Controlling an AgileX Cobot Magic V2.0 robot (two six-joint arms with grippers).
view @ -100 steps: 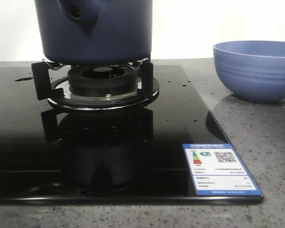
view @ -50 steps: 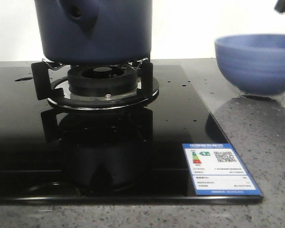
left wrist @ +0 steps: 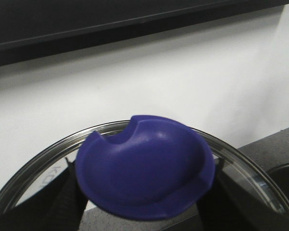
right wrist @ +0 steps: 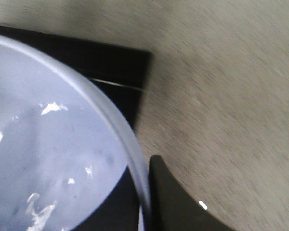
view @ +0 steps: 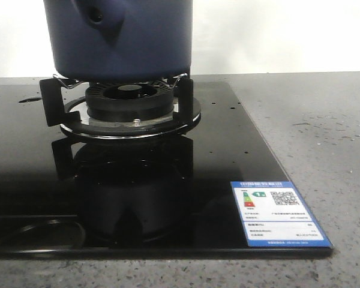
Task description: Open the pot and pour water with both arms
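Observation:
The dark navy pot (view: 123,36) stands on the gas burner (view: 129,105); its top is cut off by the front view. In the left wrist view my left gripper (left wrist: 143,207) is shut on the blue knob (left wrist: 144,166) of a glass lid with a steel rim (left wrist: 33,166), held up against a white wall. In the right wrist view my right gripper (right wrist: 143,202) is shut on the rim of the light-blue bowl (right wrist: 48,159), which holds water, above the stove's corner (right wrist: 111,67). Neither gripper shows in the front view.
The black glass stove top (view: 36,168) carries an energy label (view: 279,213) at its front right corner. Speckled grey counter (view: 324,132) lies to its right, also in the right wrist view (right wrist: 221,96). A ring-shaped reflection (view: 39,234) lies on the glass at front left.
The light-blue bowl rose from the counter at right and left the front view. The ring-shaped reflection on the glass at front left has shifted a little to the left. The pot has not moved.

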